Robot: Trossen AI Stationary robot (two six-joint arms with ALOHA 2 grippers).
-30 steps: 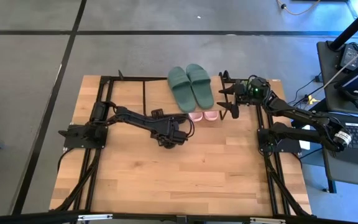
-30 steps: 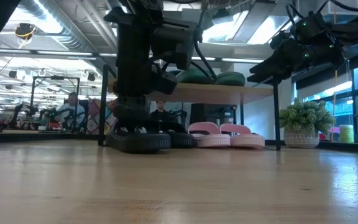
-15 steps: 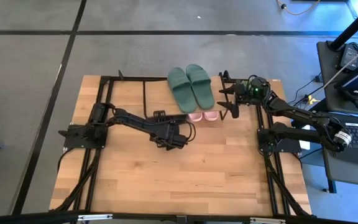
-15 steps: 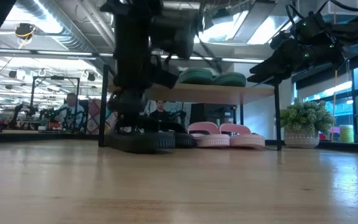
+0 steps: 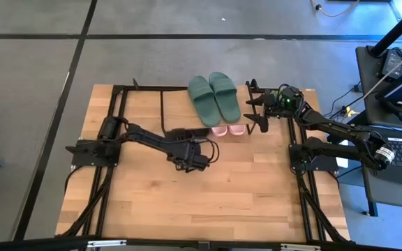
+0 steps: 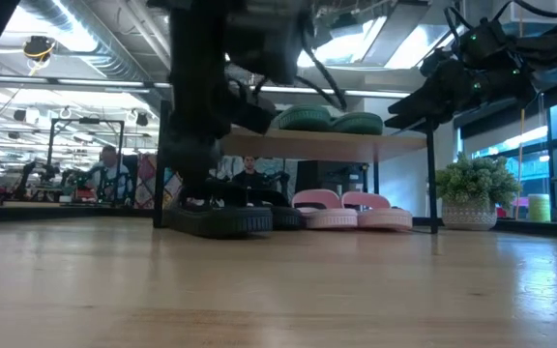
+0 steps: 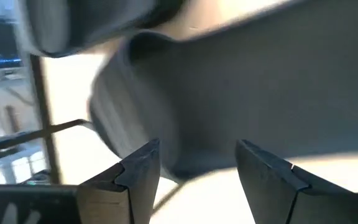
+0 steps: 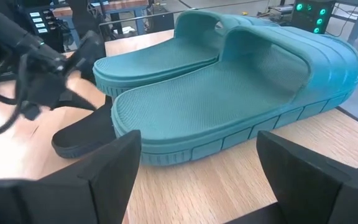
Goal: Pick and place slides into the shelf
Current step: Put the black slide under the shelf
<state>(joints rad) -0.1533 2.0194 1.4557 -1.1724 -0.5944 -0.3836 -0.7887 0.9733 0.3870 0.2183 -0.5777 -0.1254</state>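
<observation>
Two dark green slides (image 5: pixel 215 97) lie side by side on the shelf's top board (image 6: pixel 356 145). The light pink pair (image 6: pixel 351 211) rests on the table under the shelf, heels poking out. One black slide (image 6: pixel 222 220) sits on the table in front of the shelf, a second (image 6: pixel 280 215) just behind it beside the pink pair. My left gripper (image 5: pixel 195 157) reaches down towards the front black slide and is part open above it. My right gripper (image 5: pixel 257 111) hangs open beside the shelf's right end, level with the green slides (image 8: pixel 229 93), touching nothing. The black slide lies beyond my left gripper's fingertips, pale tabletop showing in the gap between them. The fingers slant down from above. In the low view the slide's sole lies on the table.
Black metal frames (image 5: pixel 114 111) run along both sides of the table. Wide bare tabletop (image 5: pixel 208 202) lies between the shelf and the near edge. A potted plant (image 6: pixel 470 198) stands beyond the table on the right.
My left gripper has drifted a little toward the table's near edge and rolled slightly. The black slide under it has shifted a bit along the table.
</observation>
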